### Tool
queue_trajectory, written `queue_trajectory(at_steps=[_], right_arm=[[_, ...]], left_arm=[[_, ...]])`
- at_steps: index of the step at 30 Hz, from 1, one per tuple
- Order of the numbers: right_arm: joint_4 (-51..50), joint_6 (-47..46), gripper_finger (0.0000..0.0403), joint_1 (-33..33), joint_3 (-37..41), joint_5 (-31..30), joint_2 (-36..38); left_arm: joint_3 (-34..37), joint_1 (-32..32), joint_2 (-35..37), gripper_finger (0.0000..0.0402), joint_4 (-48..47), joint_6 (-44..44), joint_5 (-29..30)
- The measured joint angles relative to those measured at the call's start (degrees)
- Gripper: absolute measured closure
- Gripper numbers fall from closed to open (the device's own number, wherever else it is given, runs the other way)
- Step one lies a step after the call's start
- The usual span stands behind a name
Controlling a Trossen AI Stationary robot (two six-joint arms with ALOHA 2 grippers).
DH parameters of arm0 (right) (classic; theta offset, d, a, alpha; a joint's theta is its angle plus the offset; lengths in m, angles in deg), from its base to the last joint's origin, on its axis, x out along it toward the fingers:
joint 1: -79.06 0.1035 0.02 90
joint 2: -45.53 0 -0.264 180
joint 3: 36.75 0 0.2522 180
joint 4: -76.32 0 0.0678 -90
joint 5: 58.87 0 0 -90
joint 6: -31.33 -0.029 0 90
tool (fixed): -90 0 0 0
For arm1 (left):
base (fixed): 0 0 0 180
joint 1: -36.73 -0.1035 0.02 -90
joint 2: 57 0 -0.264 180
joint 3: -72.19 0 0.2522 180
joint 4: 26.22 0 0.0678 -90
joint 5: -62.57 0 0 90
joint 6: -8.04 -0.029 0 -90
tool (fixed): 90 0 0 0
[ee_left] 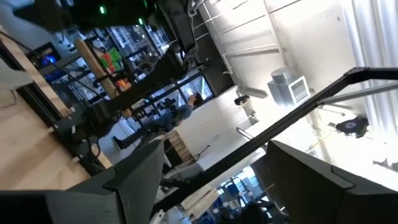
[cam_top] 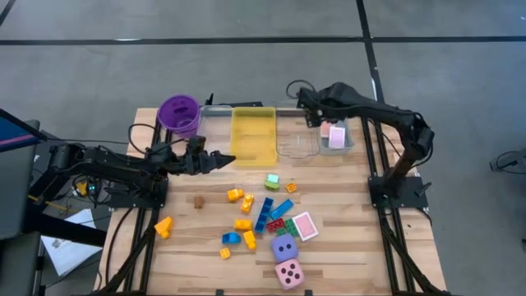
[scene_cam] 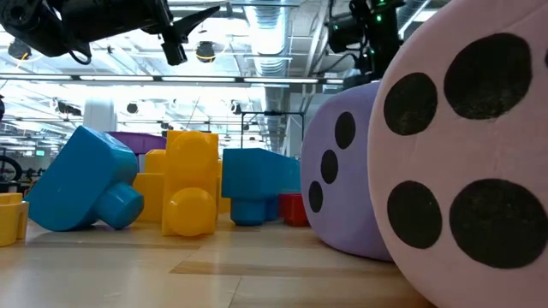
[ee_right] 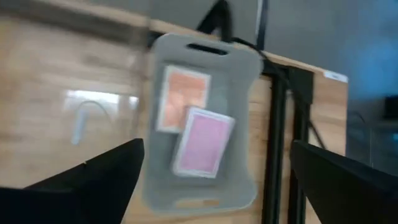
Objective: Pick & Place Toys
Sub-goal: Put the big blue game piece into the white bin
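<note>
Right tool hovers open above two cards in grey tray.

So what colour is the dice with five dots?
Pink with dark dots; the high view shows it best.

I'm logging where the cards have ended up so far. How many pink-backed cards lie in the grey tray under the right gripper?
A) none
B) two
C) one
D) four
C: the right wrist view shows one pink-backed card, overlapping an orange one, lying in the grey tray, with the right gripper open above it; another card lies on the table among the bricks.
</note>
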Motion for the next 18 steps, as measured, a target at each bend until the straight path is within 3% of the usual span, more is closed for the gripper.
queue_trajectory(at_steps=[5, 11, 14, 18], right_arm=[[5.7, 2.0, 0.0014, 10.2, 0.0, -0.5, 0.0], [22.0, 17.6, 0.0014, 24.6, 0.0, -0.8, 0.0], [28.6, 29.3, 0.0015, 29.9, 0.0, 7.9, 0.7], [34.3, 33.9, 0.0019, 34.1, 1.0, 19.4, 3.2]], left_arm=[[0.0, 0.0, 0.0, 0.0124, 0.0, -0.4, 4.9], [0.0, 0.0, 0.0, 0.0124, 0.0, -0.5, 12.0], [-0.1, 0.0, 0.0, 0.0124, -0.1, -3.0, 12.6], [-2.6, 0.0, 0.0, 0.0124, -1.2, -3.8, 14.3]])
